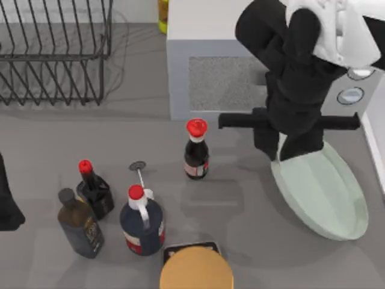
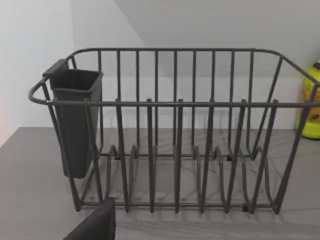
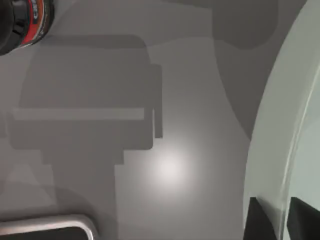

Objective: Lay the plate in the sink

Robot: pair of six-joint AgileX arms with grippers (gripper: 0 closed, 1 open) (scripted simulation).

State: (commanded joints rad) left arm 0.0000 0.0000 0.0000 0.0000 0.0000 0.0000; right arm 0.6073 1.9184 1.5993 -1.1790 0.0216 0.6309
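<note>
Top view: right gripper (image 1: 280,158) grips plate (image 1: 325,192) rim; labels unreadable

Wire dish rack (image 1: 54,51) top-left w/ utensil cup (image 2: 75,120), four bottles (image 1: 138,220) centre-left, orange disc (image 1: 196,269) front.

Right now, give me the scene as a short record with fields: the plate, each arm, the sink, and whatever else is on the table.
plate: pale green plate, tilted, on the table's right side, held at its rim
right gripper: right gripper shut on the plate's far-left rim, just in front of the microwave
left gripper: left gripper parked at the table's left edge, facing the dish rack
sink: barely in view at the right edge, holds no plate yet
other items: four bottles on the left half, orange disc at the front edge
</note>
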